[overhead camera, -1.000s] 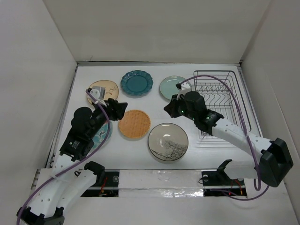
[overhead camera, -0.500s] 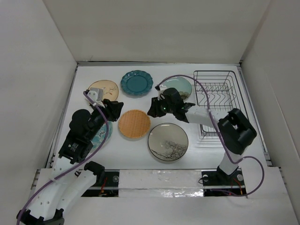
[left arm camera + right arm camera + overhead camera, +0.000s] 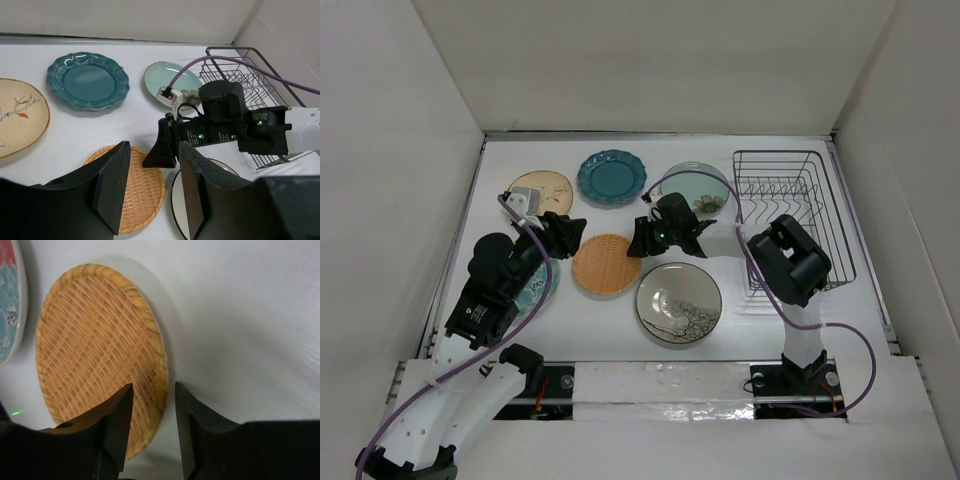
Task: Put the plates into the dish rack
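Observation:
The orange woven-look plate (image 3: 606, 264) lies mid-table. My right gripper (image 3: 638, 240) is open at its right edge. In the right wrist view (image 3: 152, 387) its jaws straddle the rim of the orange plate (image 3: 95, 340) without closing on it. My left gripper (image 3: 565, 232) is open and empty, held above that plate's upper left; the left wrist view (image 3: 153, 150) looks down on the orange plate (image 3: 145, 190). The tan floral plate (image 3: 542, 190), teal scalloped plate (image 3: 611, 178), pale green plate (image 3: 695, 185) and cream tree plate (image 3: 678, 303) lie flat. The black wire dish rack (image 3: 790, 215) holds no plates.
A light blue patterned plate (image 3: 535, 285) lies partly under my left arm, and its edge shows in the right wrist view (image 3: 10, 305). My right arm stretches across from the rack side, between the pale green plate and the cream tree plate. White walls enclose the table on three sides.
My right gripper has swung left from near the rack and pale green plate to the orange plate's right edge. My left gripper has barely moved.

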### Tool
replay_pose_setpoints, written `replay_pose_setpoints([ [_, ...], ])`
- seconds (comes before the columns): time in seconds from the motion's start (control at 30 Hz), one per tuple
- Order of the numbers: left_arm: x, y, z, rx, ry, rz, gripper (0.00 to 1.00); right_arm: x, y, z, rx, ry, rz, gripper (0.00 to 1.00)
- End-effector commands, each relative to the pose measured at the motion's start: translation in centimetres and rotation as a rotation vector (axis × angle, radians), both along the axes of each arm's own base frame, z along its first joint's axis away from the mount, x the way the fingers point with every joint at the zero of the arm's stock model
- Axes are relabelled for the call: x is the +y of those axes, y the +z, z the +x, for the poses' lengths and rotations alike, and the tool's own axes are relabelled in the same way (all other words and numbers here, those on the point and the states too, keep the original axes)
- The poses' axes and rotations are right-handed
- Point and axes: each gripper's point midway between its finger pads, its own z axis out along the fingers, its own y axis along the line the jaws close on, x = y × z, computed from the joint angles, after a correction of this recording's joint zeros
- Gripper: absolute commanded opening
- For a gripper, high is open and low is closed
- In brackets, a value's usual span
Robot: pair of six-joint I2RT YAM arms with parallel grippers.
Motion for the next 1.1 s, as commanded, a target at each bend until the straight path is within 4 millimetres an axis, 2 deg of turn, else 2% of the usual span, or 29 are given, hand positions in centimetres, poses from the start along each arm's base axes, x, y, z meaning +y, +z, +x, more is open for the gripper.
replay_pose_setpoints([
  [0.0,0.0,1.3,0.0,-0.049,0.002,-0.013,0.41,2.4,2.4,-0.1,-0.004,0.074,0.128,0.43],
  [0.1,0.2,1.4,-0.1,-0.055,0.009,-0.016,0.41,2.5,2.4,-0.1,-0.001,0.072,0.14,0.34],
  [0.13,0.2,1.6,-0.1,-0.058,0.007,-0.017,0.41,2.4,2.3,-0.1,0.002,0.065,0.134,0.24],
  [0.2,0.2,1.6,-0.2,-0.06,0.007,-0.018,0.41,2.0,2.2,0.4,0.008,0.041,0.133,0.13],
  [0.27,0.2,1.8,-0.3,-0.064,0.007,-0.022,0.41,1.7,3.1,0.7,0.0,0.028,0.158,0.0],
  [0.33,0.2,2.1,-0.4,-0.073,0.003,-0.026,0.41,1.5,4.0,0.6,0.01,0.02,0.192,0.0],
  [0.37,0.2,2.1,-0.4,-0.074,0.003,-0.028,0.41,1.6,5.9,0.6,-0.016,0.025,0.225,0.0],
  [0.47,0.3,2.3,-0.6,-0.08,0.003,-0.033,0.41,0.8,9.3,1.2,-0.067,0.003,0.276,0.0],
  [0.5,0.3,2.4,-0.6,-0.082,0.003,-0.034,0.41,0.6,12.3,1.0,-0.114,0.003,0.309,0.0],
  [0.57,0.6,2.7,-0.8,-0.092,0.009,-0.041,0.41,-0.7,14.9,1.7,-0.167,-0.039,0.32,0.0],
  [0.6,0.5,2.9,-0.9,-0.098,0.001,-0.046,0.41,-2.2,17.9,2.1,-0.236,-0.063,0.338,0.0],
  [0.63,0.5,3.0,-1.1,-0.102,-0.003,-0.051,0.41,-3.3,19.2,2.4,-0.268,-0.089,0.333,0.0],
  [0.67,0.4,3.2,-1.2,-0.106,-0.01,-0.056,0.41,-5.1,19.8,3.3,-0.294,-0.164,0.294,0.0],
  [0.7,0.2,3.4,-1.4,-0.115,-0.022,-0.064,0.41,-8.6,21.6,4.6,-0.356,-0.269,0.251,0.0],
  [0.73,0.1,3.4,-1.4,-0.115,-0.03,-0.064,0.41,-10.2,23.3,5.0,-0.4,-0.296,0.26,0.0],
  [0.8,-0.4,3.6,-1.7,-0.116,-0.059,-0.071,0.41,-15.1,24.1,6.2,-0.451,-0.439,0.181,0.0],
  [0.83,-0.5,3.7,-1.8,-0.117,-0.068,-0.074,0.41,-19.3,26.3,6.7,-0.509,-0.542,0.168,0.0],
  [0.87,-0.7,3.8,-1.9,-0.118,-0.079,-0.076,0.41,-22.4,26.5,7.1,-0.527,-0.645,0.116,0.0],
  [0.93,-0.9,4.2,-2.4,-0.133,-0.104,-0.082,0.41,-27.8,27.0,7.0,-0.554,-0.815,0.038,0.0],
  [0.97,-0.8,4.4,-2.6,-0.139,-0.105,-0.084,0.41,-32.4,27.7,6.5,-0.569,-0.96,-0.025,0.0],
  [1.03,-0.6,4.9,-3.2,-0.163,-0.105,-0.092,0.41,-36.6,28.6,5.7,-0.601,-1.103,-0.094,0.0],
  [1.07,-0.5,5.1,-3.3,-0.171,-0.107,-0.093,0.41,-39.8,29.1,4.9,-0.621,-1.211,-0.147,0.0],
])
